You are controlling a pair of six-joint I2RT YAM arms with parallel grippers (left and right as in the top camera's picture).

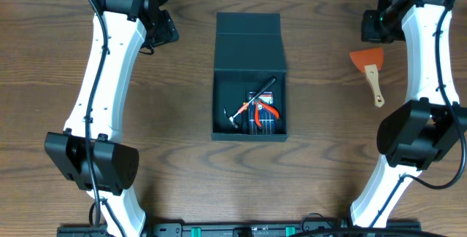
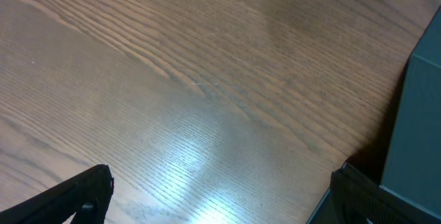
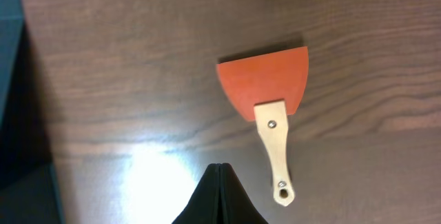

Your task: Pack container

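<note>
The dark teal-black container (image 1: 249, 131) sits open at the table's centre, its flap lid (image 1: 248, 40) laid back away from me. Inside lie a small hammer (image 1: 237, 114), red-handled pliers (image 1: 265, 108) and a dark tool. My left gripper (image 1: 162, 28) is open and empty at the far left, beside the lid; the box side shows in the left wrist view (image 2: 417, 127). My right gripper (image 1: 372, 25) is shut and empty at the far right, above bare table just left of an orange scraper with a wooden handle (image 1: 371, 69), which also shows in the right wrist view (image 3: 265, 89).
The box's edge shows at the left of the right wrist view (image 3: 10, 58). The wooden table (image 1: 168, 120) is bare on both sides of the box apart from the scraper. Both arm bases stand at the near edge.
</note>
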